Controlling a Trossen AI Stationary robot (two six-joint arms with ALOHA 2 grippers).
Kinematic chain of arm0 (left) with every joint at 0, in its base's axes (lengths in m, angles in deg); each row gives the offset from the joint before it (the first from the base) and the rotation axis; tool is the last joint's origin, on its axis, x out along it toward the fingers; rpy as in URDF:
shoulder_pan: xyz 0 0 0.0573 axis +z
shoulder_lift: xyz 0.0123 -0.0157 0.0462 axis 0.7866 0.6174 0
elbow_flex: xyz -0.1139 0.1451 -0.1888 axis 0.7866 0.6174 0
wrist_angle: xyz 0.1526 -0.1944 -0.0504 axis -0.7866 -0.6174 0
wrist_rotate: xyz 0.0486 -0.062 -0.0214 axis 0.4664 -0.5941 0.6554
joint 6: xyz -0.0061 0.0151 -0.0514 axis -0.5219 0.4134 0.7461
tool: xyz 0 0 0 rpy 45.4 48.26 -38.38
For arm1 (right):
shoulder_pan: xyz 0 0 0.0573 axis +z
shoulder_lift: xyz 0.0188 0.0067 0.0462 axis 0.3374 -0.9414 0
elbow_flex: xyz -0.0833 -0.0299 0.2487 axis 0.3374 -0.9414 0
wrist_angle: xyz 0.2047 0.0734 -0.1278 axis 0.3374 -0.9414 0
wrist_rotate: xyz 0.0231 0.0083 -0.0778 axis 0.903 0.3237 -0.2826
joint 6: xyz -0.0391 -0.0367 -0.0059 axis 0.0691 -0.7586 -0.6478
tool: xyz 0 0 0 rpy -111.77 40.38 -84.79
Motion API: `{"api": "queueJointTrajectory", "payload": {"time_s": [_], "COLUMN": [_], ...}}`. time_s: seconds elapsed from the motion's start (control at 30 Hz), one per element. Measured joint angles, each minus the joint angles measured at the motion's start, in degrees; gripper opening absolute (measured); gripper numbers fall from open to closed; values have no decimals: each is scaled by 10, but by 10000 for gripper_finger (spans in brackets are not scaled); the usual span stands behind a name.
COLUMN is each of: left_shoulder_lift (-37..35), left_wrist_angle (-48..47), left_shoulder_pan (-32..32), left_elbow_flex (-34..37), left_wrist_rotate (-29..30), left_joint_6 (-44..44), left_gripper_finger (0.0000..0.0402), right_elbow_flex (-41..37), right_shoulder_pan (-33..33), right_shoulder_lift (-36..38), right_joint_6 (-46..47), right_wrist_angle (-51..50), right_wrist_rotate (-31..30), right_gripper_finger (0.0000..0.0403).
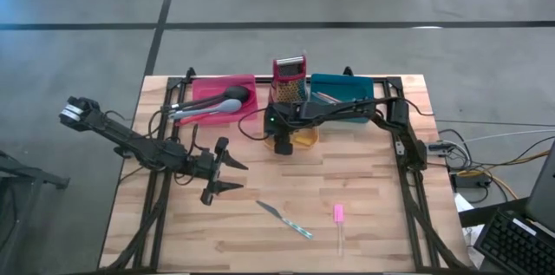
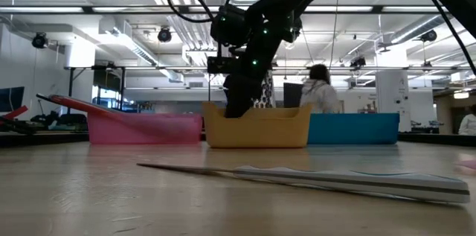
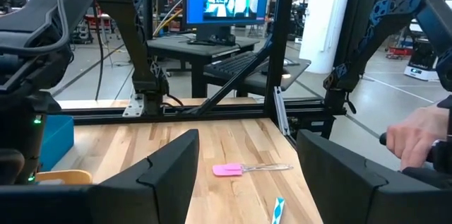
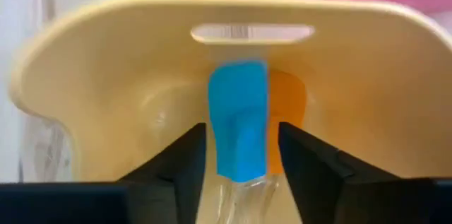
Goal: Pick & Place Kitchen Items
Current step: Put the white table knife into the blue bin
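Observation:
My right gripper [image 1: 284, 143] points down into the yellow tray [image 1: 305, 139] and is open. In the right wrist view, its fingers [image 4: 185, 160] stand on either side of a blue spatula [image 4: 239, 128] with a clear handle. The spatula lies against the tray wall next to an orange piece [image 4: 286, 121]. My left gripper [image 1: 227, 173] is open and empty above the table's left half. A slim knife [image 1: 284, 219] and a pink spatula with a clear handle [image 1: 339, 221] lie flat on the table near the front. Both also show in the left wrist view, the pink spatula [image 3: 229, 170] and the knife [image 3: 277, 210].
A pink tray [image 1: 245, 84] holding long grey and black utensils [image 1: 208, 106], an upright red grater [image 1: 289, 74] and a teal tray [image 1: 342, 93] stand at the back. Metal frame rails [image 1: 408, 180] run along both table sides. A person's hand [image 3: 417, 139] shows beyond the table's front side.

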Motion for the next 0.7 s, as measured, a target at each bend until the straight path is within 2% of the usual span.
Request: {"api": "queueJointTrajectory", "payload": {"time_s": [0.17,0.33,0.53,0.7], "left_shoulder_lift": [0,0,0,0], "left_wrist_angle": [0,0,0,0], "left_shoulder_pan": [0,0,0,0], "left_elbow_flex": [0,0,0,0], "left_wrist_rotate": [0,0,1,1], "left_joint_6": [0,-1,-7,-7], "left_gripper_finger": [243,243,243,243], "right_elbow_flex": [12,53,128,196], "right_shoulder_pan": [3,4,7,25], "right_shoulder_lift": [0,0,0,1], "right_joint_6": [6,19,61,76], "right_wrist_angle": [-5,-87,-219,-302], "right_wrist_rotate": [0,-1,-2,-2], "right_gripper_finger": [210,237,253,251]}}
